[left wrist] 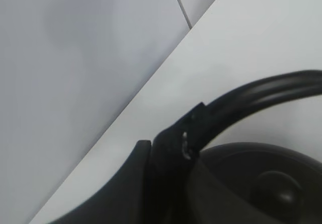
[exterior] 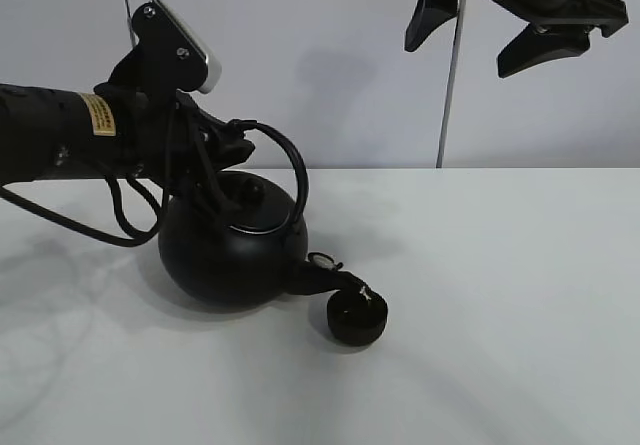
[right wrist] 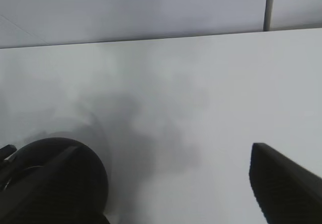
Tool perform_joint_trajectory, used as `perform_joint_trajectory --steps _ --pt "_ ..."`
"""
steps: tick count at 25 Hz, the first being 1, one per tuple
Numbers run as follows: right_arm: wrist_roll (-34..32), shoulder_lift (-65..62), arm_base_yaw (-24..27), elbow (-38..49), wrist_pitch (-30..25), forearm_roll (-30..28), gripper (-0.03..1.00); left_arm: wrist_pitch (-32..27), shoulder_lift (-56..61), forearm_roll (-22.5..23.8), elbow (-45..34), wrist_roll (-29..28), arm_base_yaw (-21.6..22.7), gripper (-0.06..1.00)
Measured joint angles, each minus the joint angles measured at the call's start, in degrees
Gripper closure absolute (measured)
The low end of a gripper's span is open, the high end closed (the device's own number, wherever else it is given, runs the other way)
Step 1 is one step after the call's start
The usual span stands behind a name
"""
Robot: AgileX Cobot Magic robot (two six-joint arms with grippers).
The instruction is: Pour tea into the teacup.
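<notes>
A large round black kettle [exterior: 230, 255] with an arched handle [exterior: 285, 160] is held over the white table [exterior: 500, 295], tilted to the right. Its spout [exterior: 322, 273] points down at the small black teacup [exterior: 357, 318] just right of it. My left gripper [exterior: 222, 145] is shut on the kettle's handle; the left wrist view shows the handle [left wrist: 261, 90] in my fingers [left wrist: 171, 148] above the lid [left wrist: 271, 183]. My right gripper [exterior: 490, 25] is open and empty, high at the top right. The right wrist view shows both fingertips [right wrist: 282, 183] and the kettle [right wrist: 55, 178].
A grey wall [exterior: 380, 65] stands behind the table, with a thin vertical seam [exterior: 448, 85]. Black cables [exterior: 120, 220] hang from my left arm beside the kettle.
</notes>
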State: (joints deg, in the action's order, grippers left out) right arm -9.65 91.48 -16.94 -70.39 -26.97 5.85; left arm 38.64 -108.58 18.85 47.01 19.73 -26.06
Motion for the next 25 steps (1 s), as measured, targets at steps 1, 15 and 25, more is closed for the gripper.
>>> perform_joint_trajectory --steps 1,15,25 --pt "0.0 0.0 0.0 0.0 0.0 0.0 0.35 0.0 0.0 0.1 0.0 0.1 0.0 0.85" --pt "0.0 0.0 0.0 0.0 0.1 0.0 0.35 -0.2 0.0 0.0 0.0 1.4 0.0 0.85" --pt "0.0 0.0 0.0 0.0 0.1 0.0 0.35 -0.3 0.2 -0.7 -0.2 -8.3 0.0 0.85"
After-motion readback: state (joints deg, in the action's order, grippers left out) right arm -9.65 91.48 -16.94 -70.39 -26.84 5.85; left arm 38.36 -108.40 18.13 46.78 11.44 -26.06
